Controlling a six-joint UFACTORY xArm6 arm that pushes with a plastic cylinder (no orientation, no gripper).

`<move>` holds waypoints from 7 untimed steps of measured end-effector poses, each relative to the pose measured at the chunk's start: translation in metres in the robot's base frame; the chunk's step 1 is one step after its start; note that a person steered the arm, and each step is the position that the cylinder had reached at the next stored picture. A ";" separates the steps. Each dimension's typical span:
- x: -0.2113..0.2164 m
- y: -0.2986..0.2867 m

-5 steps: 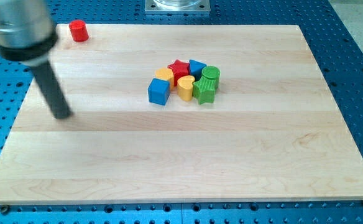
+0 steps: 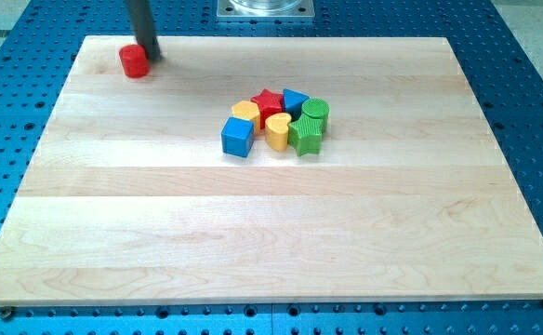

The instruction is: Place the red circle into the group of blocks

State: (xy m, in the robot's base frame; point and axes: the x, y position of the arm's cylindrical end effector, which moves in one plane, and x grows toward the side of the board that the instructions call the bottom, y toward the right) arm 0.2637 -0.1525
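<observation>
One red circle [image 2: 134,61] is seen near the surface's [image 2: 253,242] top-left corner, well apart from the group of blocks [image 2: 277,122] at centre. The tool, a bare rod grasping nothing, is set with my tip [image 2: 149,55] touching its upper right. A push from the circle's far-left side is advised.

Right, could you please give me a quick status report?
My tip at the view's top left, just above-right of the red circle. Group mid-board, apart from it. Nothing between them.
</observation>
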 end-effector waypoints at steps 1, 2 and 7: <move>-0.018 -0.077; -0.065 -0.115; 0.029 -0.036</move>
State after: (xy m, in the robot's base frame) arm 0.2930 -0.1880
